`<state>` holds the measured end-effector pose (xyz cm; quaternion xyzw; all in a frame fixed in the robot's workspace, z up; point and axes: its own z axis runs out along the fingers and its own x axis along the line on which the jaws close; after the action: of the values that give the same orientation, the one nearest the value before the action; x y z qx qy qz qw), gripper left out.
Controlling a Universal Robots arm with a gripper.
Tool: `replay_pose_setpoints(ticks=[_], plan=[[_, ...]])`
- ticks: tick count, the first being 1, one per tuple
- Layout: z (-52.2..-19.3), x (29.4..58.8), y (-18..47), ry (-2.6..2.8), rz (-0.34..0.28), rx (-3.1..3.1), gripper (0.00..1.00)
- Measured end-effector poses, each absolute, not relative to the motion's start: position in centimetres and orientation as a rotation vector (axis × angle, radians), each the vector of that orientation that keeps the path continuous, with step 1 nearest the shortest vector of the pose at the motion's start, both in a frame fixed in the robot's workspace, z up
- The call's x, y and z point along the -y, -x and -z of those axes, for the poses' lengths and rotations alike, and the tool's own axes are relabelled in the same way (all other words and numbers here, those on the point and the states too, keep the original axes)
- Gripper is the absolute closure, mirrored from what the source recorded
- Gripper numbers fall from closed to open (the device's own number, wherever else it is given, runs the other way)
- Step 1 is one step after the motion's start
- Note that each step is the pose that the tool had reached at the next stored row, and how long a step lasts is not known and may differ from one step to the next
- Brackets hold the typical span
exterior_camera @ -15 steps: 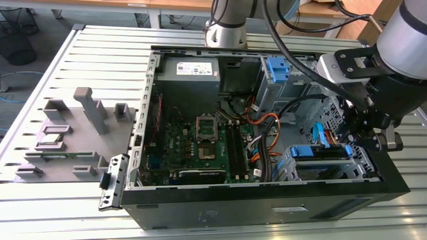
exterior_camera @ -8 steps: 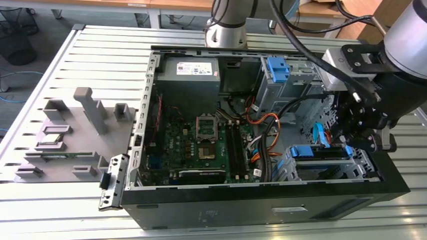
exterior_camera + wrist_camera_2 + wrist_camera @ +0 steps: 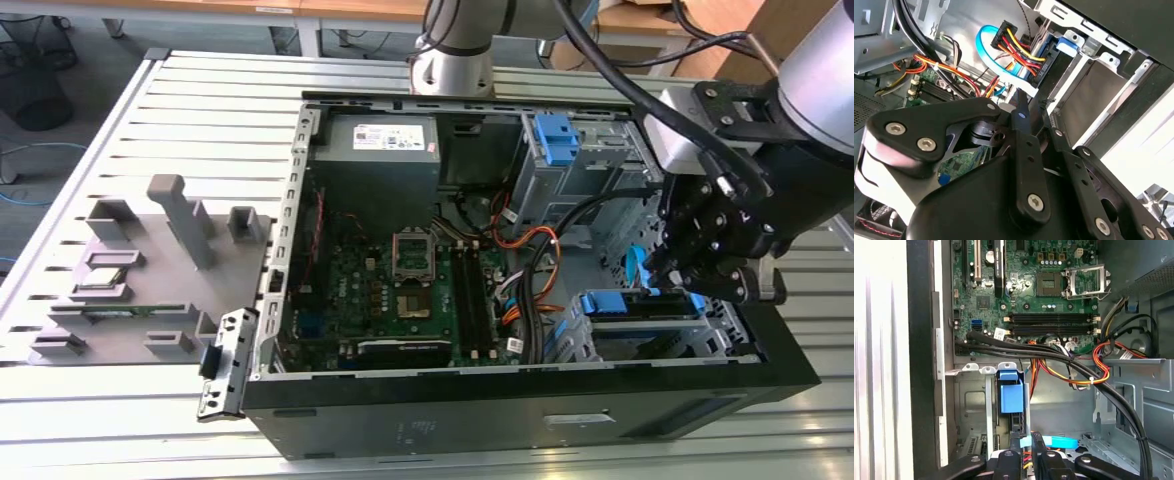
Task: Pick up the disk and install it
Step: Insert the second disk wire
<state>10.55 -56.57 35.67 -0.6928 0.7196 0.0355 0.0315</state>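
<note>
Right now you have the open computer case lying on its side on the slatted bench, with a grey fixture tray on the exterior view's left, well apart from the work. Inside the case, the motherboard fills the middle, the grey power supply sits at the far end, and the drive cage stands at the exterior view's right, near corner.

Your tool is down at that cage. The disk sits in the cage mouth with its blue carrier frame showing; in the first wrist view the blue carrier lies just ahead of the fingertips, in line with them. These look drawn close together at the blue data cable's plug end, but you cannot tell for certain whether they clamp it.

Judging by this, you are in the install step, the pick already done. The next move calls for backing off slightly from the blue data cable, keeping clear of the red-and-yellow power leads beside the slot.
</note>
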Motion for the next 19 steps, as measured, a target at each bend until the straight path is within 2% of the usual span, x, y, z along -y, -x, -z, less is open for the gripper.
replay_pose_setpoints(ticks=[6, 19], plan=[[-36.8, 56.6, -10.6, 2.134, -0.110, -2.216, 0.76], [-36.8, 56.6, -10.6, 2.133, -0.112, -2.215, 0.76]])
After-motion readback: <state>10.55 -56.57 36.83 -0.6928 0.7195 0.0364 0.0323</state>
